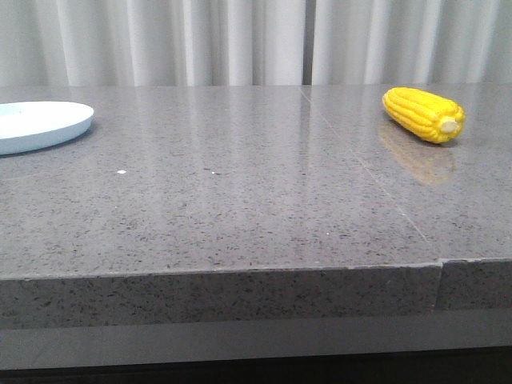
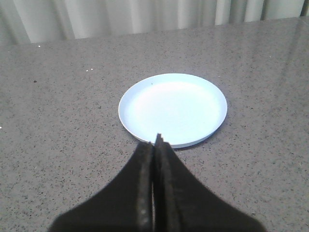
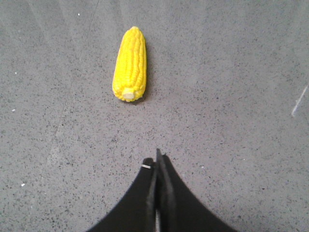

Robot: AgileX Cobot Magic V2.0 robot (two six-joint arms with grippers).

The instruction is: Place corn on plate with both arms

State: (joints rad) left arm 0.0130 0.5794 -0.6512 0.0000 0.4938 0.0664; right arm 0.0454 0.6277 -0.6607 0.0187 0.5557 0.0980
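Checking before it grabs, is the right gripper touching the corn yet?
Apart. The right wrist view shows bare gray table between the shut right gripper and the corn's pale cut end.

Yellow corn, pale plate, grey speckled table

The corn [image 1: 422, 114] ahead of the right pincer [image 3: 157, 162] is seen in bright glossy yellow, patterned with straight rows of kernels, its cut end a pale cream. The plate [image 2: 172, 109] just beyond the left pincer [image 2: 155, 142] is shown in a plain pale blue-white. Both pincers are black. The table [image 1: 240, 200] is grey, finely speckled with dark and white flecks. Pale grey-white pleated curtains [image 1: 200, 40] are seen behind.
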